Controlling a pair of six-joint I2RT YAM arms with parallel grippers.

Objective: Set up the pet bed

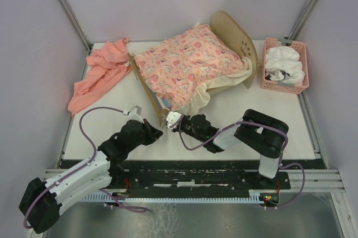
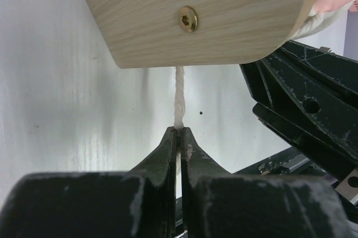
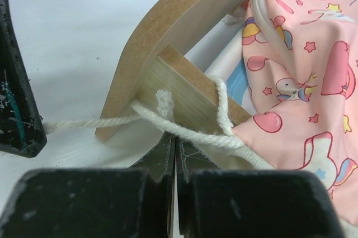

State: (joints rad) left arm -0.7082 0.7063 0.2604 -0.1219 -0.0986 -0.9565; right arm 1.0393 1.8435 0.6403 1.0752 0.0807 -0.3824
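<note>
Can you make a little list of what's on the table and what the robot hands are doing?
bed: wooden pet bed, mid-table, unicorn blanket on top
left of it: crumpled pink cloth
right of it: pink basket holding a white bundle
left gripper: jaws shut on white cord below the bed's wooden end
right gripper: jaws shut, tips by the cord

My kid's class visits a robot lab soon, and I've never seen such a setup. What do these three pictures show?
Two robot arms are bolted to a table. One picture looks down from above; the other two come from cameras on each wrist. On the table lie a pet bed with a pink patterned cushion, a salmon cloth, and a pink basket of white items. The left gripper pinches the bed's white cord; the right gripper is shut against that cord, grip unclear.
</note>
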